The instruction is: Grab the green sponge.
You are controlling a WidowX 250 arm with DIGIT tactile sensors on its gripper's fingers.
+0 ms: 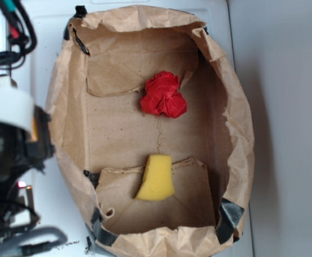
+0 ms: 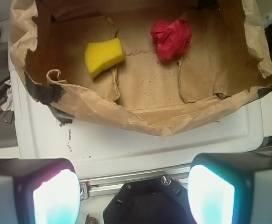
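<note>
exterior view: the green sponge, yellow in fact, lies on a folded flap inside the brown paper bag, well apart from the red paper wad; the bag's crumpled walls could snag a descent.

wrist view: the gripper hangs released outside the bag, over the white tabletop.

One green sponge, one red wad, apparently one bag.

No readable text, label, brand, number or sign shows on anything in either view.
</note>
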